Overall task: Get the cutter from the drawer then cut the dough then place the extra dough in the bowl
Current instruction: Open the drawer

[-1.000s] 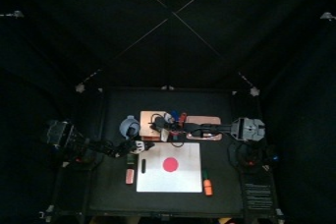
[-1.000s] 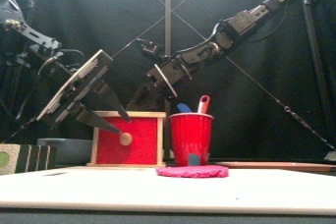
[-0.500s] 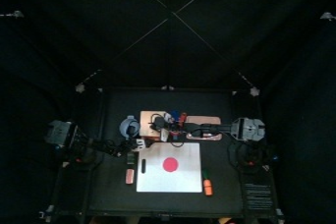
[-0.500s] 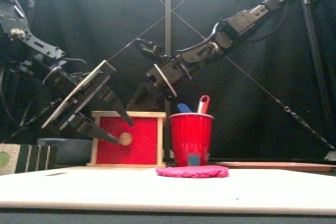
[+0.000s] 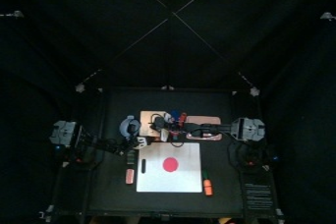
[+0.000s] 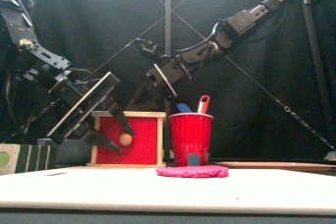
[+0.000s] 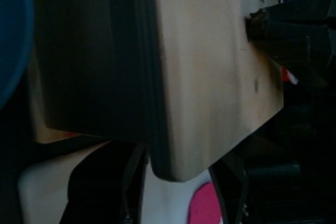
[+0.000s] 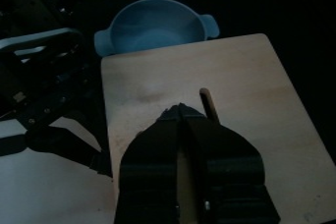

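Dough disc [image 6: 192, 171] — flat, round, reddish-pink — lies whole on the white cutting board [image 5: 157, 182] at the table's front, with no cut mark or ring on it that I can make out. Just behind it stands a red plastic cup [image 6: 191, 140] holding a blue toy knife [image 6: 183, 108] and a red toy knife [image 6: 202, 103]. Beside the cup, toward the left, sits the pale wooden box [image 8: 243, 95], and its red drawer front [image 6: 137, 130] appears flush with the box, so the drawer looks closed.

The round metal cutter shows in no view; by the task it should be inside that drawer. The left gripper [image 7: 171, 159] is at the box's front corner, jaws spread wide with the corner between them and nothing held. The right gripper [image 8: 186, 112] reaches in from the right with its jaws pressed together and empty, tips on the box's top next to the slot, as if to steady it. Farthest back, just left of the box, the blue-grey two-handled bowl [image 8: 155, 27] looks empty.

In my judgement the task is at its first step — opening the drawer. Fetching the cutter, cutting the dough and moving the extra into the bowl are all left to do.
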Available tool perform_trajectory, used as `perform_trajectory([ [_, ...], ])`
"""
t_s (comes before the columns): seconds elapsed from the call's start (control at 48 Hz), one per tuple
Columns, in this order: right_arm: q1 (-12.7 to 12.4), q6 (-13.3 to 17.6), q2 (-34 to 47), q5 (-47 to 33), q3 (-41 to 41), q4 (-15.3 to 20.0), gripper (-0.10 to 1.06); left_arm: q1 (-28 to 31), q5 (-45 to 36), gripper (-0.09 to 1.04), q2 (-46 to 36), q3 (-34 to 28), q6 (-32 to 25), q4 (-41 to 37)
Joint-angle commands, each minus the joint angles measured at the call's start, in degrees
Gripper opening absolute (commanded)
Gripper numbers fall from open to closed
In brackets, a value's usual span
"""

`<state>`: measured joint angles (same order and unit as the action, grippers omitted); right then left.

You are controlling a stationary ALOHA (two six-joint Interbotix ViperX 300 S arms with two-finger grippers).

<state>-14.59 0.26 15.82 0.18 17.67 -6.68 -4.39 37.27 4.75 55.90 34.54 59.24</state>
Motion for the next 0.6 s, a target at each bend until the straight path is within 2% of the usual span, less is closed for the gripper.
perform_trajectory([
  [0.021,-0.09,0.09,-0.7,0.44,-0.53,0.0,0.04,0.62,0.88,0.73,0.0,-1.23,-0.18,-0.09],
  [0.354,-0.09,0.09,-0.53,0.44,-0.79,0.0,0.04,0.26,-0.18,0.59,0.18,-0.88,-0.09,0.0],
  [0.604,-0.09,0.18,-0.09,0.44,-1.32,0.0,0.04,-0.79,-1.58,0.56,0.18,-0.79,0.18,0.35],
])
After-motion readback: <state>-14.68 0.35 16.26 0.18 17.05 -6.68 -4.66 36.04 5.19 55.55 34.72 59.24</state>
